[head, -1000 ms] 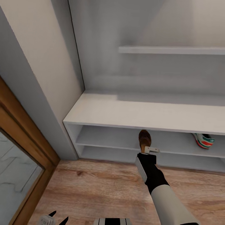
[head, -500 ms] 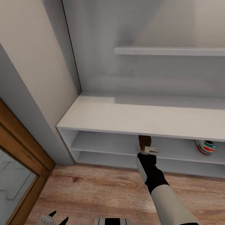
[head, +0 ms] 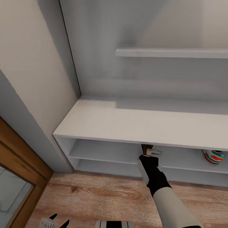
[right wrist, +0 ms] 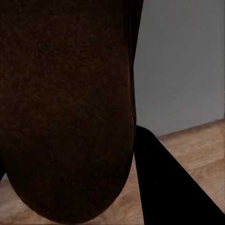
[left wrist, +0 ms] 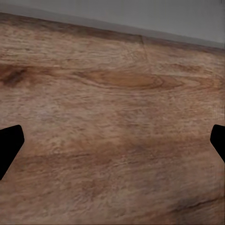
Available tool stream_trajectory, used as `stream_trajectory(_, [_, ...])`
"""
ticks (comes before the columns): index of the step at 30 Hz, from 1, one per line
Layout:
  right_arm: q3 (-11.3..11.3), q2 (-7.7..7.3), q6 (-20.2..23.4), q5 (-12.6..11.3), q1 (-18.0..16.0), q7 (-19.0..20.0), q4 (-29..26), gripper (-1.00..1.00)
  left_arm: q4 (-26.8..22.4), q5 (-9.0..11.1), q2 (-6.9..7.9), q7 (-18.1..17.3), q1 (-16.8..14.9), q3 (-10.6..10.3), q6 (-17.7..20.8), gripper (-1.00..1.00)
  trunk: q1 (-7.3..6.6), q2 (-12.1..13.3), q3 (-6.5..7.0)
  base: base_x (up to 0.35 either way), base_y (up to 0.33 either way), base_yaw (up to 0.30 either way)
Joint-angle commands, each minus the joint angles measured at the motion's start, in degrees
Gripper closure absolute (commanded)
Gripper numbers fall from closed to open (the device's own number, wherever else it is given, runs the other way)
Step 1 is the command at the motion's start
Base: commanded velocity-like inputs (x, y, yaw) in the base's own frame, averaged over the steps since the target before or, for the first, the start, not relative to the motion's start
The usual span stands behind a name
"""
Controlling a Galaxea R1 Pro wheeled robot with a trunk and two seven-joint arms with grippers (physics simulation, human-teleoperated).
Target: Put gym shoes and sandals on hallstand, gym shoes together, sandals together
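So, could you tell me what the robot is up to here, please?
It is putting shoes away. The right claw holds a dark-brown sandal and has it at the upper slot of the grey hallstand, mostly tucked under the top board. One gym shoe already sits in that slot, farther right. The left claw hangs open and empty over the wood floor.

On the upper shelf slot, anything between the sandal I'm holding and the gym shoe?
No: in the head view, the slot between the sandal and the gym shoe is bare grey shelf.
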Motion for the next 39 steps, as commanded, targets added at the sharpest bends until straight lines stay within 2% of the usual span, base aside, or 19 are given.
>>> stream_trajectory(1, [0.06,0.00,-0.02,-0.72,-0.02,-0.44,-0.07,1.00,-0.01,-0.31,-0.04,-0.28,-0.04,0.22,-0.24,-1.00,0.01,-0.02,-0.05,0.154,-0.022,0.000])
stream_trajectory(39, [0.13,0.00,-0.11,-0.71,-0.03,-0.39,0.13,1.00,-0.01,-0.31,-0.05,-0.33,-0.04,0.26,-0.24,-1.00,0.01,-0.02,-0.05,0.042,-0.002,0.000])
